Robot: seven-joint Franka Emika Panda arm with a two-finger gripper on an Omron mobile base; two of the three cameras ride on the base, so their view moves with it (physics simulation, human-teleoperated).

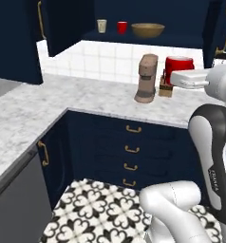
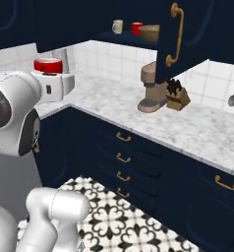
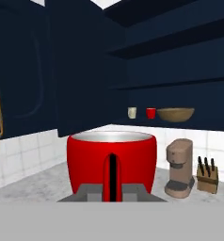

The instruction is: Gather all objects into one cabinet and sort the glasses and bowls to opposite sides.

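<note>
**Carry phase: second red cup held, cabinet shelf ahead**

The gripper [image 3: 112,188] is clamped on a red cup [image 3: 111,160]. In the hand view the near-side handle of the cup sits pinched between the two finger tips, with the cup's pale interior visible at the rim. The cup is upright. In the left base view the same cup [image 1: 179,66] sits at the end of the white forearm, above the marble counter [image 1: 62,99].

From the gripper, the open navy wall cabinet [image 3: 180,66] lies at about 1 o'clock in the hand view, well apart and higher than the cup. On its inner shelf stand, from 9 o'clock to 3 o'clock: the beige cup [image 3: 132,112], the other red cup [image 3: 151,113] and the wooden bowl [image 3: 175,114]. The two cups stand near each other; the bowl is just beside the red one, though at this size contact cannot be ruled out.

The brown coffee machine [image 3: 180,168] and a knife block [image 3: 207,175] stand on the counter below the shelf, at 3 o'clock from the gripper.

Judgement: the held cup belongs on the shelf's cup side, so the approach should rise and bear toward the beige cup, away from the bowl.
</note>
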